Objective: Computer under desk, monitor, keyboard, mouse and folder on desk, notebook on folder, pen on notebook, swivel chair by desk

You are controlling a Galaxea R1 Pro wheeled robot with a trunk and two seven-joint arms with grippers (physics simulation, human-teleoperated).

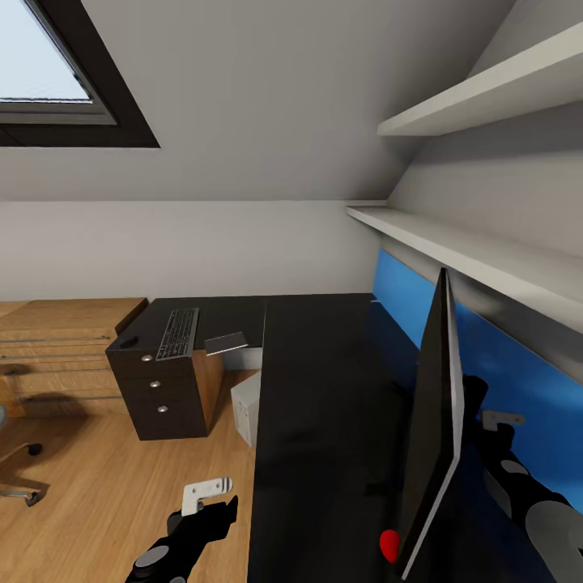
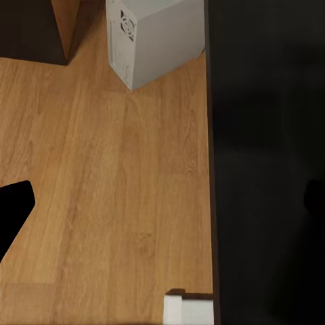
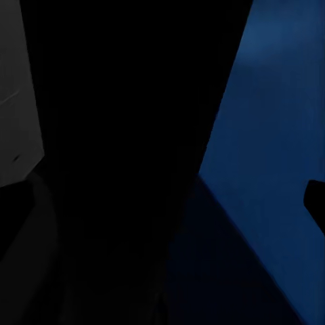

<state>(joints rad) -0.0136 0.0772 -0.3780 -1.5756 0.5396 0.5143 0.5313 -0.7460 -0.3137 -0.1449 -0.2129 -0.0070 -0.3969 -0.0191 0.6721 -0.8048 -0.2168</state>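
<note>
A: From the left, what does the head view show?

B: The swivel chair [image 1: 18, 465] stands at the far left on the wooden floor [image 1: 97, 502], well apart from the bench [image 1: 324, 421]. Next comes the drawer unit [image 1: 162, 389], and on its top lie the keyboard [image 1: 179, 333], a small dark thing that may be the mouse [image 1: 127, 342], and a flat grey item [image 1: 226, 342], perhaps the folder or notebook.

A: And the computer?

B: The computer [image 2: 156, 40] stands on the floor at the bench edge, seemingly partly under it. The monitor [image 1: 433, 421] stands on the bench at the right, seen edge-on.

A: The tools?

B: The left tool [image 1: 212, 512] hangs over the floor; one cannot tell if it is released or clenched. The right tool [image 1: 490, 437] is behind the monitor, its state also unclear.

A: So what remains?

B: Probably keyboard, mouse, folder, notebook, pen and chair remain.
</note>
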